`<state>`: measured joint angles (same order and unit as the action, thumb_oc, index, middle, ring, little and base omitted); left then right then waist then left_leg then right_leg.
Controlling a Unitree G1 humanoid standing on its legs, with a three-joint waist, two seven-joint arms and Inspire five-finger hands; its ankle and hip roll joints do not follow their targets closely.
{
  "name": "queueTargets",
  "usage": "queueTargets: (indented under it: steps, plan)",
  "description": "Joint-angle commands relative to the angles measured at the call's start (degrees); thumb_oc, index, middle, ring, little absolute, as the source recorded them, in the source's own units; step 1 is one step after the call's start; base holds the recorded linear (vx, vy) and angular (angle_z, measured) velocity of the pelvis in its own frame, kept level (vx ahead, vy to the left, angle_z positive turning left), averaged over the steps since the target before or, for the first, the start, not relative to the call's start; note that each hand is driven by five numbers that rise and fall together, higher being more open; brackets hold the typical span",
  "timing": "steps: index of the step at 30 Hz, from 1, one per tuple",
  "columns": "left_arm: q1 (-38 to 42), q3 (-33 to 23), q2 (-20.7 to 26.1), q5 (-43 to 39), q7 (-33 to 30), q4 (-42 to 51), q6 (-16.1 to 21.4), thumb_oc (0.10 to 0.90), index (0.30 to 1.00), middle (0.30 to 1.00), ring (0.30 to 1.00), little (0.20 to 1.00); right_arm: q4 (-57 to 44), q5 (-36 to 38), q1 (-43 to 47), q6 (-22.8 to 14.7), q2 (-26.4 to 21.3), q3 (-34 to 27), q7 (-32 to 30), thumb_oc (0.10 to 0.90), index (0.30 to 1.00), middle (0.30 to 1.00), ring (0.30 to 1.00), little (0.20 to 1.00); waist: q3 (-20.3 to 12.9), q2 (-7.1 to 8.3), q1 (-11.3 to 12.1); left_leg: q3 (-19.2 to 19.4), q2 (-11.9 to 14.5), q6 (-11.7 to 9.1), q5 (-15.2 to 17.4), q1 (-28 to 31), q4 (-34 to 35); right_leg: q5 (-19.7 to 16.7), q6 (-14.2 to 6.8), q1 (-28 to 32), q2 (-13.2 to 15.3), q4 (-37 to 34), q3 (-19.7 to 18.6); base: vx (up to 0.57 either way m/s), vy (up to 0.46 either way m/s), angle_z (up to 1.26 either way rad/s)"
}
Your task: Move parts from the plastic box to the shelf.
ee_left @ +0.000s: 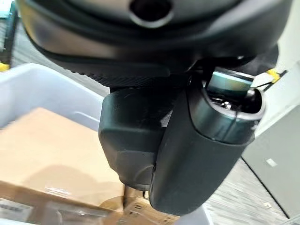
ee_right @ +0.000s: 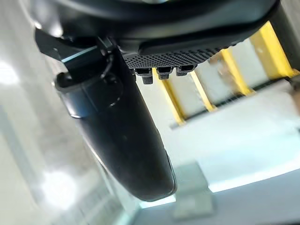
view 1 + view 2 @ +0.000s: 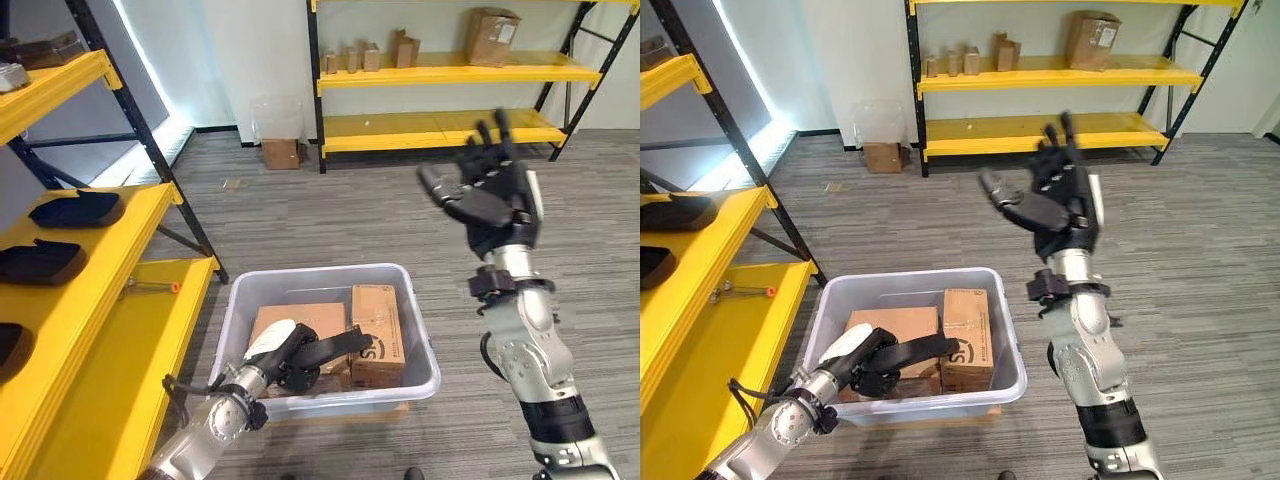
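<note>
A clear grey plastic box (image 3: pixel 320 273) stands on the floor in front of me. It holds a flat cardboard box (image 3: pixel 300 320) and an upright cardboard box (image 3: pixel 375 318). My left hand (image 3: pixel 298 355) reaches into the plastic box from the near side, its fingers low over the cardboard boxes and closed on nothing. In the left wrist view the thumb (image 1: pixel 197 154) hangs above the flat cardboard box (image 1: pixel 51 154). My right hand (image 3: pixel 490 198) is raised high to the right of the plastic box, open with its fingers spread and holding nothing. The yellow shelf (image 3: pixel 150 350) runs along my left.
Dark moulded parts (image 3: pixel 75 210) lie on the left shelf's middle level, and a small tool (image 3: pixel 150 287) lies on the lower level. A second yellow shelf (image 3: pixel 440 125) with cardboard boxes stands at the far wall. A small carton (image 3: pixel 280 152) sits on the floor beside it.
</note>
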<state>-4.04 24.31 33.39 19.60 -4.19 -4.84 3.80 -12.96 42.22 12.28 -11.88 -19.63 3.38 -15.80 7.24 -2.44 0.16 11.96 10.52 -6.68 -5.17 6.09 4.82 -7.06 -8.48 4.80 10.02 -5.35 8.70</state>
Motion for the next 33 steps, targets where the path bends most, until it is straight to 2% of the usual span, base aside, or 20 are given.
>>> queueTargets:
  steps: [1,2,3,5,8,10,13,16,18,19,21,22,23,25,26,27,30,33]
  plan:
    - [3.83,-7.06,1.91,1.08,-8.53,5.26,1.96,0.400,0.300,0.300,0.300,0.300,-4.07,-1.94,-0.62,-1.21,1.36,-2.02,-1.86,0.900,1.000,1.000,1.000,1.000,-1.17,2.08,0.15,0.60,1.31,0.71,4.01,1.68,0.18,2.37,-2.60,2.71,4.80,0.35,5.49,-0.01,0.001,0.07]
    - [3.06,-8.03,1.98,0.90,-8.60,5.75,1.87,0.400,0.300,0.300,0.300,0.300,-3.18,-2.01,-1.44,-0.37,1.40,-1.88,-1.00,0.900,1.000,1.000,1.000,1.000,-1.11,2.00,0.20,0.45,1.30,0.72,3.93,1.61,0.18,2.42,-2.55,2.76,4.82,0.35,5.65,-0.02,-0.009,0.09]
    - [-0.13,-11.81,2.28,-0.05,-9.97,7.19,1.79,0.400,0.300,0.300,0.300,0.300,0.16,-3.81,-4.53,4.27,1.13,-0.23,4.75,0.900,1.000,1.000,1.000,1.000,-0.86,1.79,0.38,-0.23,1.34,0.68,3.45,1.21,0.18,2.53,-2.41,2.91,4.88,0.35,6.28,-0.03,-0.010,0.11]
    - [-1.70,-13.95,2.44,-0.33,-11.18,7.39,2.32,0.400,0.300,0.300,0.300,0.300,1.56,-4.30,-6.84,4.50,0.22,2.71,7.77,0.900,1.000,1.000,1.000,1.000,-0.55,1.72,0.69,-0.58,1.61,0.50,2.91,0.83,0.18,2.44,-2.32,2.96,5.00,0.35,6.77,-0.04,-0.007,0.15]
    - [-3.77,-17.64,2.51,0.43,-13.43,7.69,3.04,0.400,0.300,0.300,0.300,0.300,3.72,1.01,-10.90,6.54,0.20,4.60,9.01,0.900,1.000,1.000,1.000,1.000,-0.29,1.77,1.06,-1.37,2.07,0.04,2.08,0.27,0.18,2.38,-2.00,3.19,4.84,0.35,7.60,-0.02,0.000,0.25]
    - [-5.22,-20.19,2.56,5.42,-16.80,8.90,2.27,0.400,0.300,0.300,0.300,0.300,7.72,3.08,-11.71,6.92,0.36,4.91,11.65,0.900,1.000,1.000,1.000,1.000,-0.10,1.76,1.56,-2.63,2.14,-0.22,1.60,-0.11,0.18,2.67,-1.63,3.66,4.63,0.35,8.13,0.00,0.029,0.22]
    - [-5.53,-22.46,3.57,4.81,-21.16,9.44,1.47,0.400,0.300,0.300,0.300,0.300,10.71,1.79,-9.99,8.06,0.52,10.02,15.17,0.900,1.000,1.000,1.000,1.000,0.15,1.63,3.66,-6.44,1.62,-0.25,1.13,-0.99,0.18,3.42,-0.77,4.30,4.17,0.35,8.20,-0.01,0.053,0.29]
    - [-4.67,-22.89,3.54,6.06,-23.48,9.97,3.60,0.400,0.300,0.300,0.300,0.300,11.33,3.73,-8.45,9.41,0.51,13.60,14.59,0.900,1.000,1.000,1.000,1.000,0.37,1.83,5.10,-7.72,1.79,-0.32,0.63,-1.34,0.18,3.87,-0.19,5.00,3.70,0.45,8.92,-0.02,0.020,0.18]
    - [-3.58,-23.02,3.79,9.03,-25.24,11.21,5.62,0.400,0.300,0.300,0.300,0.300,13.37,4.05,-7.46,8.83,0.98,15.57,14.66,0.900,1.000,1.000,1.000,1.000,0.77,1.97,6.11,-8.15,2.31,-0.46,-0.31,-1.73,0.18,4.54,0.25,5.63,3.47,1.54,10.28,-0.05,0.042,0.41]
    - [-2.48,-23.69,4.48,11.54,-26.49,12.35,7.87,0.400,0.300,0.300,0.300,0.300,14.07,3.85,-7.24,8.09,1.25,16.52,14.04,0.900,1.000,1.000,1.000,1.000,0.82,2.01,6.85,-7.97,2.87,-0.65,-1.23,-2.28,0.18,5.24,0.41,5.93,3.50,2.80,11.92,-0.04,0.059,0.58]
    - [-1.77,-24.06,4.97,12.83,-27.50,12.81,8.95,0.400,0.300,0.300,0.300,0.300,14.14,3.57,-7.37,8.20,1.45,16.82,13.76,0.900,1.000,1.000,1.000,1.000,0.80,2.03,6.91,-7.66,3.12,-0.81,-1.67,-2.58,0.18,5.54,0.35,6.02,3.64,3.47,12.91,-0.01,0.068,0.71]
    - [-0.09,-24.96,6.43,14.23,-30.50,13.66,12.15,0.400,0.300,0.300,0.300,0.300,14.02,1.85,-8.13,8.42,1.55,17.07,12.67,0.900,1.000,1.000,1.000,1.000,0.72,2.05,6.72,-5.33,3.92,-1.28,-2.49,-2.93,0.18,6.19,0.07,6.55,4.17,4.78,15.33,0.00,0.089,0.93]
    - [0.32,-25.16,6.76,14.18,-31.17,13.85,12.48,0.400,0.300,0.300,0.300,0.300,14.00,1.41,-8.31,8.24,1.51,17.01,12.36,0.900,1.000,1.000,1.000,1.000,0.61,2.07,6.57,-4.70,4.08,-1.31,-2.87,-3.25,0.18,6.05,0.03,6.55,4.31,4.89,15.96,0.01,0.110,1.09]
    - [2.40,-25.83,8.02,14.39,-34.13,14.08,15.29,0.400,0.300,0.300,0.300,0.300,13.36,-0.03,-9.60,7.95,1.54,16.82,11.18,0.900,1.000,1.000,1.000,1.000,0.40,2.17,5.48,0.75,5.25,-1.98,-4.11,-3.37,0.18,6.33,-0.59,7.38,5.04,6.11,19.44,0.05,0.104,0.86]
    - [3.74,-26.14,8.95,14.27,-35.44,14.04,16.23,0.400,0.300,0.300,0.300,0.300,12.99,-0.57,-10.31,7.88,1.39,16.69,10.54,0.900,1.000,1.000,1.000,1.000,0.12,2.30,4.83,2.85,5.59,-2.73,-3.86,-3.02,0.18,6.98,-1.23,8.20,5.29,6.41,20.02,0.08,0.147,0.74]
    - [5.15,-26.34,10.07,14.24,-36.87,14.12,16.36,0.400,0.300,0.300,0.300,0.300,12.92,-1.16,-10.80,7.86,1.23,16.43,10.24,0.900,1.000,1.000,1.000,1.000,0.05,2.34,4.38,4.46,5.44,-2.81,-4.19,-3.15,0.18,6.71,-1.36,8.63,5.62,6.59,20.90,0.08,0.120,1.15]
    - [6.69,-26.98,11.46,13.97,-38.16,14.71,15.22,0.400,0.300,0.300,0.300,0.300,14.13,-1.45,-11.17,7.96,1.20,15.80,11.31,0.900,1.000,1.000,1.000,1.000,0.14,2.45,4.27,4.47,4.59,-2.47,-4.02,-3.50,0.18,6.55,-1.46,9.02,6.26,7.08,21.04,0.05,0.135,1.31]
    - [7.25,-28.86,12.66,13.78,-38.01,15.29,12.98,0.400,0.300,0.300,0.300,0.300,14.89,-2.76,-11.06,9.77,1.45,15.55,14.17,0.900,1.000,1.000,1.000,1.000,0.40,2.47,4.68,4.23,2.61,-1.48,-2.76,-3.10,0.04,6.90,-1.87,9.78,7.31,7.84,20.88,0.11,0.207,0.29]
